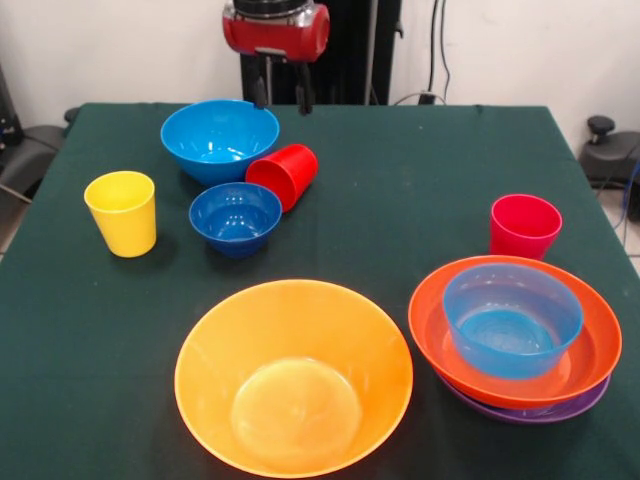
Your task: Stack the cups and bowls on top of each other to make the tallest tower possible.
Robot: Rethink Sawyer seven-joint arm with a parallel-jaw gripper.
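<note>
My gripper (281, 92) hangs open at the table's far edge, above and just right of a large blue bowl (219, 138). A red cup (284, 175) lies on its side against that bowl. A smaller dark blue bowl (235, 217) stands just in front of them. A yellow cup (122, 212) stands upright at the left. A pinkish-red cup (524, 226) stands upright at the right. The tower (514, 338) at the near right has a purple bowl (545, 410) lowest, a red-orange bowl (590, 345) in it and a light blue bowl (512, 318) on top. The huge orange bowl (293, 375) sits near centre.
The dark green tablecloth (400, 200) covers the whole table. Black equipment (610, 150) stands off the table's right edge, and a dark object (25, 150) off its left edge.
</note>
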